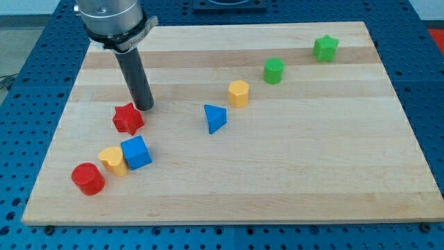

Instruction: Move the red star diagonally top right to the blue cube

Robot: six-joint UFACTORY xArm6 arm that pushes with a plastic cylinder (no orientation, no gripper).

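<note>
— Claw? None shows; only a dark rod whose end, my tip [145,107], sits on the worktop [298,180], so nothing is held.

— Where is my tip?

— Just beside the red star [128,119], on the star's far-right side, toward the worktop's far edge.

— And the star?

— Near the left edge. The blue cube [136,152] lies just nearer the front edge, touching a yellow block [113,161], with a red cylinder [88,178] by the front-left corner.

— Others?

— A blue wedge [215,118], yellow block [238,93], green block [274,70] and green star [325,48] run toward the far-right corner.
</note>
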